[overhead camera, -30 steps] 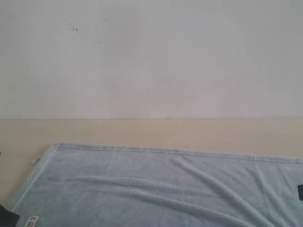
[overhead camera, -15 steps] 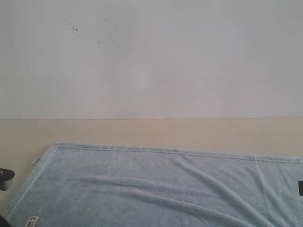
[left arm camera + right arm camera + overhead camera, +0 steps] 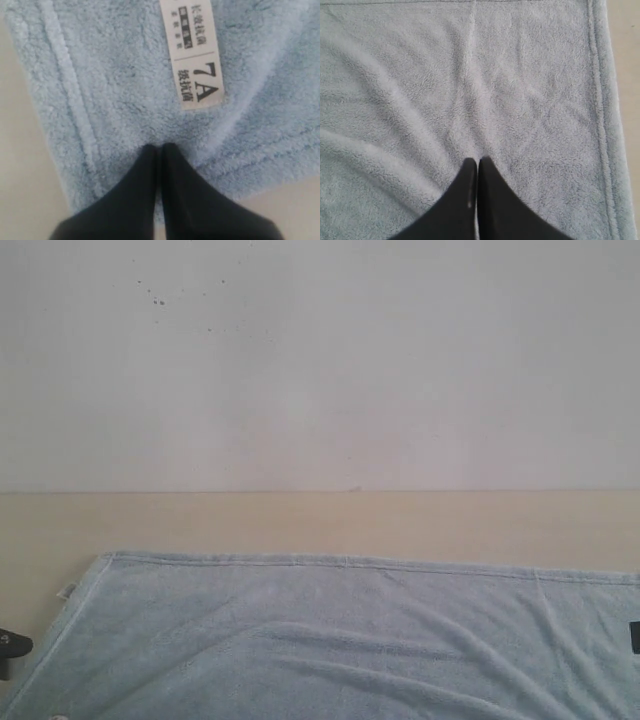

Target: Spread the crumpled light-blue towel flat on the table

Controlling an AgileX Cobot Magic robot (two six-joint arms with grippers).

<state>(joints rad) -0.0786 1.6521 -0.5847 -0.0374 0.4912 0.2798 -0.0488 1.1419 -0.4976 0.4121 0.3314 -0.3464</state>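
Pale-blue terry, the towel (image 3: 330, 640) lies spread over the near part of the desk (image 3: 300, 520). Its far hemmed edge runs nearly straight, parallel to the line where the desk meets the white wall (image 3: 320, 370), with a band of bare beige between them. Several soft ridges slant across the pile, so the cloth is open but not quite smooth, and it runs out of the exterior view below and to the right. A small white tag (image 3: 66, 590) sticks out from its left edge. In the left wrist view the left end effector (image 3: 159, 147) has its black fingers pressed together on a small pinch of the towel near a corner, with creases fanning away from the tips. A white label (image 3: 196, 55) printed with "7A" lies on the pile just beyond them, a stitched hem (image 3: 70, 100) runs alongside, and bare desk shows past both edges of that corner. The right end effector (image 3: 478, 161) likewise has its fingers closed on the cloth, folds converging at the tips, with another hem line near the towel's edge and a strip of desk outside it. A few dark specks (image 3: 157, 300) mark the wall high up.
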